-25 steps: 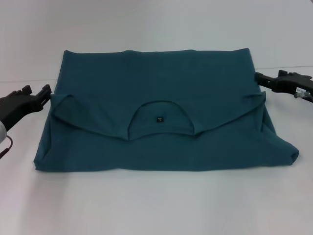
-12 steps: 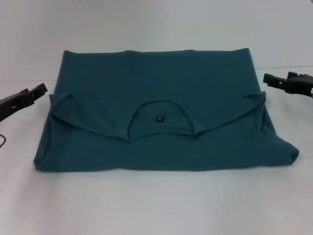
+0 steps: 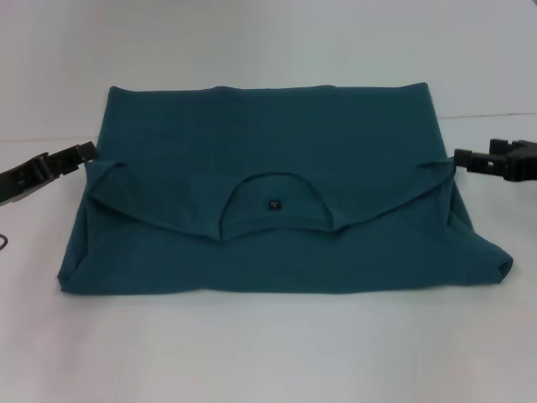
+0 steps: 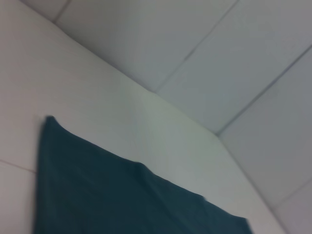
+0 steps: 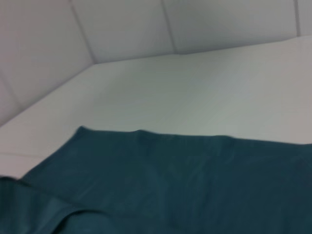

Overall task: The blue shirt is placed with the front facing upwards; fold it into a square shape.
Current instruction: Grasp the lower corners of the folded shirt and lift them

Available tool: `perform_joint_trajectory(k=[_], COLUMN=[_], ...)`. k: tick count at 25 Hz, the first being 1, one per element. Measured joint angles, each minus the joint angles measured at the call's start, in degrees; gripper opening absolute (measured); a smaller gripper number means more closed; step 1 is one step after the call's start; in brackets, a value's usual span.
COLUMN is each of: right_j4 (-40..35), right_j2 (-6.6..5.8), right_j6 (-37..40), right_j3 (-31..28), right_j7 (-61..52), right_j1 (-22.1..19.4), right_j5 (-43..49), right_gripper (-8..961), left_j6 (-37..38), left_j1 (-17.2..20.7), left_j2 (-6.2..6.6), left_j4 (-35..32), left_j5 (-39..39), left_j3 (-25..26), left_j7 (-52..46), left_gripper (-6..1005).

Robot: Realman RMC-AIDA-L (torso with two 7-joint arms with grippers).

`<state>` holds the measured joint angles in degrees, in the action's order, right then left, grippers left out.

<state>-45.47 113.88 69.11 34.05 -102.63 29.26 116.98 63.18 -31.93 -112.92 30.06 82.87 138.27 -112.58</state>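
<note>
The blue shirt (image 3: 268, 151) lies flat in the middle of the white table (image 3: 268, 353). Its collar half is folded over, so the neck opening and small dark label (image 3: 274, 204) face up; no lettering shows. My left gripper (image 3: 65, 156) hovers just off the shirt's left edge by the folded sleeve, open and holding nothing. My right gripper (image 3: 478, 153) is open and empty beside the right sleeve corner. The wrist views show only teal cloth, the white table and the wall, with no fingers.
Bare white table surrounds the shirt on all sides. Beyond the table's far edge, a light tiled wall (image 4: 219, 58) shows in the wrist views.
The left arm has risen a little, its tip edging toward the shirt's left edge. The right gripper has moved up and outward from the shirt's right corner. The shirt has not moved.
</note>
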Motion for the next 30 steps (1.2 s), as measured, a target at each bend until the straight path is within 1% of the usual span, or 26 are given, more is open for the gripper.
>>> perform_joint_trajectory(k=[5,6,9,11,12,14,15,16,17,18,21,23,24,26,30], right_j4=[-2.9,-3.4,-4.7,-5.3,-5.5,-5.6,-5.4,-5.4,-5.4,-5.5,-5.6,-5.5,-5.3,-5.6,-5.7], right_j2=[-0.77,-0.83,-1.05,-1.16,-1.30,-1.96,-3.01,-3.54,-3.54,-4.06,-5.97,-7.42,-7.93,-8.47,-8.47], right_j6=[8.8,10.4,15.1,16.9,17.4,17.8,18.0,18.2,18.2,18.4,18.4,18.5,18.6,19.3,20.9], right_j3=[-2.1,-2.5,-4.2,-5.4,-5.8,-6.1,-5.9,-5.9,-5.9,-5.9,-6.1,-6.3,-6.3,-6.3,-6.2], right_j7=[-0.8,-1.0,-1.3,-1.6,-2.1,-3.9,-6.5,-8.0,-8.0,-9.8,-16.5,-20.7,-22.6,-25.2,-28.3], right_j1=[-1.8,-2.1,-3.0,-3.4,-3.6,-3.7,-3.6,-3.4,-3.4,-3.2,-2.8,-2.8,-2.7,-2.4,-1.5], right_j5=[-0.1,-0.1,-0.2,-0.1,0.1,0.9,2.6,4.0,4.0,5.2,7.9,9.3,10.1,12.3,17.3], right_gripper=[906,909,908,907,907,907,906,906,906,906,905,904,904,904,903], left_j6=[5.9,7.2,8.0,8.4,8.6,9.4,9.8,10.3,10.6,10.6,11.2,11.5,11.6,11.8,11.9], left_j1=[1.4,1.7,2.1,2.6,2.8,3.3,3.4,3.5,3.6,3.6,3.8,3.9,3.9,3.9,3.8], left_j2=[1.32,1.95,2.54,2.72,2.72,2.60,2.53,2.49,2.48,2.48,2.27,1.92,1.73,1.29,0.84], left_j4=[1.2,1.6,2.4,3.6,4.0,4.9,5.3,5.7,5.9,5.9,6.5,6.7,6.8,6.8,7.0], left_j5=[-0.9,-2.9,-6.5,-9.1,-9.6,-9.7,-9.9,-10.0,-10.2,-10.2,-10.4,-10.4,-10.4,-10.4,-11.2], left_j3=[0.0,0.0,0.0,0.2,0.4,0.9,1.0,1.0,0.8,0.8,0.3,0.5,0.5,0.3,0.1], left_j7=[-4.9,-7.2,-11.3,-14.7,-15.4,-15.9,-15.8,-15.7,-15.6,-15.6,-13.4,-11.1,-9.9,-7.5,-6.4], left_gripper=[566,566,566,566,566,566,566,566,566,566,566,566,566,566,566])
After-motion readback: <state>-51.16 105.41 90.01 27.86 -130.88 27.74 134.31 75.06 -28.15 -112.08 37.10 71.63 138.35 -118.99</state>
